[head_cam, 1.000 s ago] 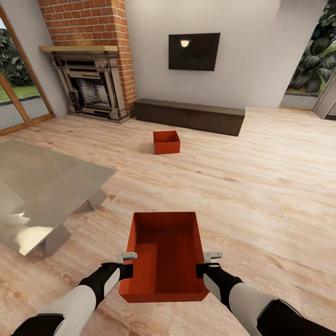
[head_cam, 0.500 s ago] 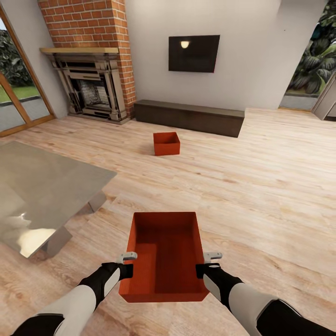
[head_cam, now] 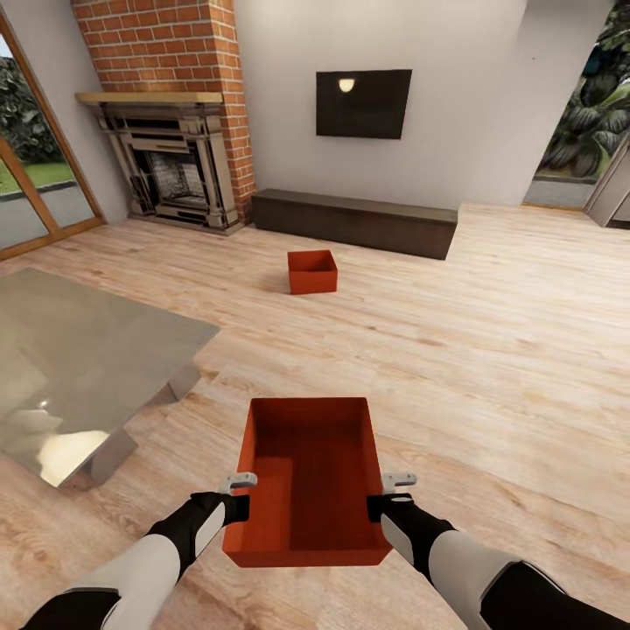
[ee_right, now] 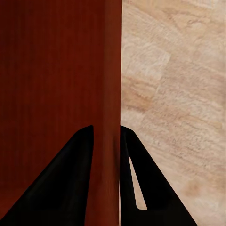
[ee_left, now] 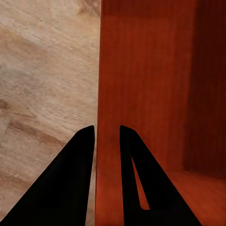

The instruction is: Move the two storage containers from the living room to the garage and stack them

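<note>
One orange-red storage container (head_cam: 308, 477) hangs in front of me above the light wood living-room floor, held from both sides. My left gripper (head_cam: 244, 497) is shut on its left wall (ee_left: 106, 94), one finger inside and one outside. My right gripper (head_cam: 374, 497) pinches the right wall (ee_right: 110, 84) the same way. The second storage container (head_cam: 312, 270) stands on the planks farther ahead, before the low dark bench. The garage is out of view.
A glass table (head_cam: 79, 350) stands close at the left. A brick fireplace (head_cam: 171, 131) is at the back left, a wall TV (head_cam: 363, 103) above a low dark bench (head_cam: 354, 219). A doorway (head_cam: 577, 122) opens at the back right.
The whole view has shifted slightly: the far container, TV and fireplace sit a little lower and the table edge has slid. The held container and both grippers keep their place relative to me.
</note>
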Motion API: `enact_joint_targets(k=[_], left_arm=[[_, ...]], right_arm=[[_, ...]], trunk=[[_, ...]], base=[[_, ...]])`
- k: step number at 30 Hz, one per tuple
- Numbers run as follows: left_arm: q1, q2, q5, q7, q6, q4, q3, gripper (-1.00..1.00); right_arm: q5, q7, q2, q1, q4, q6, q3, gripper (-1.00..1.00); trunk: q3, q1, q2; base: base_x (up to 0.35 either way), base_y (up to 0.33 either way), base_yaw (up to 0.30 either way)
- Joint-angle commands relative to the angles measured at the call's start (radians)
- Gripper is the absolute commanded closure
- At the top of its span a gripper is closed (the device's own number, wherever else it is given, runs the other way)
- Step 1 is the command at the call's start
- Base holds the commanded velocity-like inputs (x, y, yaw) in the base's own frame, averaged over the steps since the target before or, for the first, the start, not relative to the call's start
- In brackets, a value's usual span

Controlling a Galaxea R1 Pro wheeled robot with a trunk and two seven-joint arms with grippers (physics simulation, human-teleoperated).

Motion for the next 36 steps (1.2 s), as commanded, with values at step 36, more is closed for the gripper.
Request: enact_joint_targets(k=[36], left_arm=[[0.0, 0.0, -0.009, 0.008, 0.007, 0.003, 0.003, 1.0]], right_arm=[[0.001, -0.011, 0.005, 0.0, -0.016, 0.006, 0.025, 1.0]], trunk=[[0.136, -0.138, 0.252]], base=[[0.0, 0.0, 0.0]])
